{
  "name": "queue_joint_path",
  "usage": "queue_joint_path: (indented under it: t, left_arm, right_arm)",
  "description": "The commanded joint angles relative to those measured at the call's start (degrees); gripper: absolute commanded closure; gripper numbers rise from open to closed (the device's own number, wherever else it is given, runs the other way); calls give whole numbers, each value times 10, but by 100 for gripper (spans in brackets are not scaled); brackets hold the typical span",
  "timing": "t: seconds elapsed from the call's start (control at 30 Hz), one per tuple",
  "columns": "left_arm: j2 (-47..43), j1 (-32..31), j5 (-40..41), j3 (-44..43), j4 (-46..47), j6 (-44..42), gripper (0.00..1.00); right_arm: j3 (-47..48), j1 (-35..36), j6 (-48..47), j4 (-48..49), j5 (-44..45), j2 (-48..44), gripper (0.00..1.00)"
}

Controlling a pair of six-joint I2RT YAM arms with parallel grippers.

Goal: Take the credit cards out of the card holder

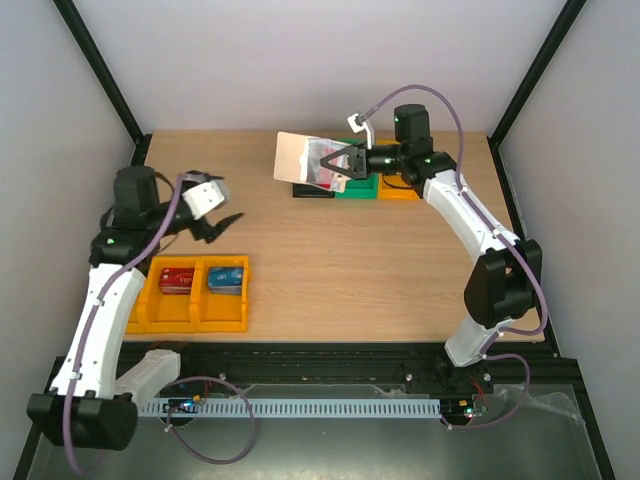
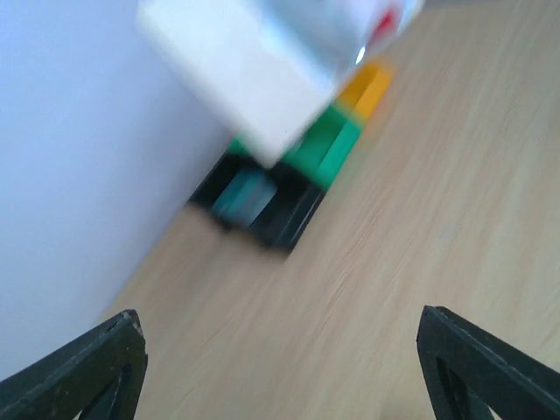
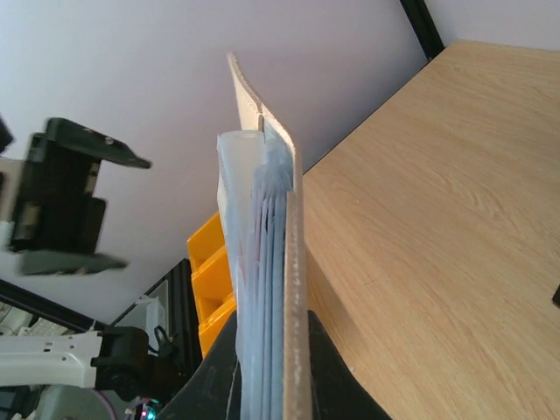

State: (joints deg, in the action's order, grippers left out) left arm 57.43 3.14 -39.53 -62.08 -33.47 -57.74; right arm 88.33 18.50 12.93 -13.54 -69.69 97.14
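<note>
holder point(image 1: 305, 158) held up open in the right claw point(image 1: 345, 160), over the counter's point(image 1: 350, 270) far edge.
the holder hangs in the air off the counter, its cream flap spread to the left and its clear sleeves bunched at the right claw, which is clamped tight on it. below it a black bin point(image 1: 313, 190), a green bin point(image 1: 357, 187) and an orange bin point(image 1: 400, 187) stand in a row along the far edge. a red card point(image 1: 177, 279) lies in the left of two yellow bins point(image 1: 190, 318) at the near left corner, and a blue card point(image 1: 227, 278) lies in the right one. the left claw point(image 1: 222, 222) hovers near those bins, its fingers spread wide, gripping nothing.
</note>
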Motion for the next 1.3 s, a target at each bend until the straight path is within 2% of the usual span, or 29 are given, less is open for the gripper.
queue_joint_path:
  t: [0.0,0.03,0.13,0.2,0.43,0.57,0.7,0.87,0.97,1.0,1.1,1.2,1.23,1.27]
  left_arm:
    - [-16,-130,-45,17,184,534,8]
    - [-15,-150,-46,23,206,575,2]
    - [-4,-176,-37,28,239,628,0]
    - [12,-174,-16,21,239,644,1]
    - [7,-166,-35,44,271,697,1]
    - [5,-128,-49,53,280,726,0]
    - [1,-103,-73,61,288,713,1]
    - [-5,-155,-114,65,310,703,0]
    - [-3,-168,-101,71,323,716,1]
    - [-1,-168,-98,75,333,723,6]
    - [9,-174,-97,75,356,730,31]
    - [16,-185,-95,69,361,726,61]
    - [18,-195,-91,68,362,722,68]
    - [19,-201,-87,67,366,722,71]
  right_arm:
    - [-14,39,-9,10,9,-45,98]
    - [-20,46,-4,19,3,-46,98]
    - [-17,70,-8,17,-21,-39,98]
    - [-7,79,-29,-2,-37,-39,98]
    - [-25,95,-28,16,-105,-54,98]
    - [-24,95,-5,42,-134,-57,98]
    - [-26,95,19,69,-136,-57,98]
    - [-25,99,36,83,-100,-53,98]
    - [-27,106,36,87,-89,-52,98]
    - [-28,109,36,89,-88,-52,98]
    - [-24,114,41,91,-91,-49,98]
    - [-25,115,40,94,-91,-57,98]
    - [-26,115,44,98,-91,-60,98]
    - [-27,114,50,107,-91,-61,98]
